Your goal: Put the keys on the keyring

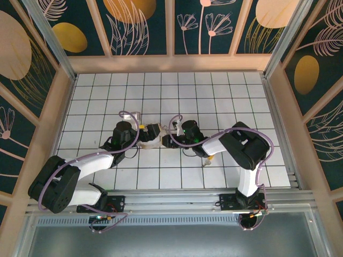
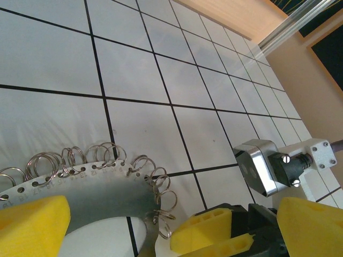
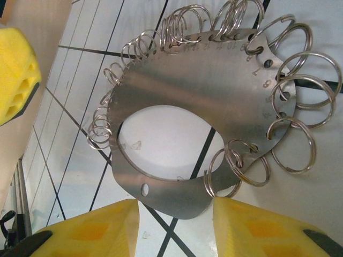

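I have both arms meeting around the middle of the table (image 1: 96, 101). The keyring (image 1: 149, 141) sits between the two tools there. It is a flat silvery loop with small split rings (image 3: 292, 142) hooked all around its rim.

The left gripper (image 2: 171, 227) stands wide apart. In its wrist view, one yellow finger (image 2: 32, 225) sits at the loop's edge. The other is well off to the side, beyond the tip of the opposite arm's tool, and is clamped on nothing.

The right gripper (image 3: 177, 227) comes in from the other side. In its wrist view, the plain lower edge of the loop lies in the gap between its two yellow pads (image 3: 91, 233). I cannot tell whether they are actually pinching the metal or only flanking it.

From above, the key (image 1: 207, 161) looks like a small piece with a yellow-orange head. It lies on the tiles just beside the right forearm, toward the near edge and apart from the loop.
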Controlling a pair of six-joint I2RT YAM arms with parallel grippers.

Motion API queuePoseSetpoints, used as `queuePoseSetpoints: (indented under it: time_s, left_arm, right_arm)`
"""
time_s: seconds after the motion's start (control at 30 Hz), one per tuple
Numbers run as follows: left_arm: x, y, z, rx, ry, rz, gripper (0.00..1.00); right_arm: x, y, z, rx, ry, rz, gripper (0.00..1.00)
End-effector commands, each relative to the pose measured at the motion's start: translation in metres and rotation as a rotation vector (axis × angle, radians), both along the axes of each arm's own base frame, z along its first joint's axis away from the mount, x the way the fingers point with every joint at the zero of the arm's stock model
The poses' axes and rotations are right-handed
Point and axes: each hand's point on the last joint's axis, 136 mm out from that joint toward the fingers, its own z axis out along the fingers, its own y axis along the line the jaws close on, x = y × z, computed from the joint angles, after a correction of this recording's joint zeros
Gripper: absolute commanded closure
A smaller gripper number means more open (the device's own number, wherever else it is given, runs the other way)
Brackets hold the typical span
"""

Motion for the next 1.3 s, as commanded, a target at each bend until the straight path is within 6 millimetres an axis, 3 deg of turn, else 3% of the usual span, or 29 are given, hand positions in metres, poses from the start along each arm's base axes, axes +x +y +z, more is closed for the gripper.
queuePoseSetpoints:
  time_s: [0.0,0.27,0.43,0.8,1.27]
  left_arm:
    - [0.001,-0.001,0.003,-0.020,-0.007,-0.001,0.01]
    - [0.003,0.012,0.004,0.008,-0.015,0.060,0.01]
    - [0.004,0.022,0.004,0.049,-0.024,0.102,0.01]
    - [0.006,0.031,0.009,0.094,-0.046,0.138,0.01]
    - [0.007,0.029,0.005,0.093,-0.038,0.132,0.01]
  right_arm:
    - [0.004,0.001,0.009,-0.021,-0.049,0.001,0.59]
    - [0.015,-0.021,0.029,-0.097,-0.148,-0.095,0.59]
    - [0.015,-0.027,0.023,-0.204,-0.180,-0.093,0.59]
    - [0.006,-0.013,0.000,-0.338,-0.199,-0.045,0.68]
    - [0.016,0.002,-0.007,-0.332,-0.197,-0.042,0.71]
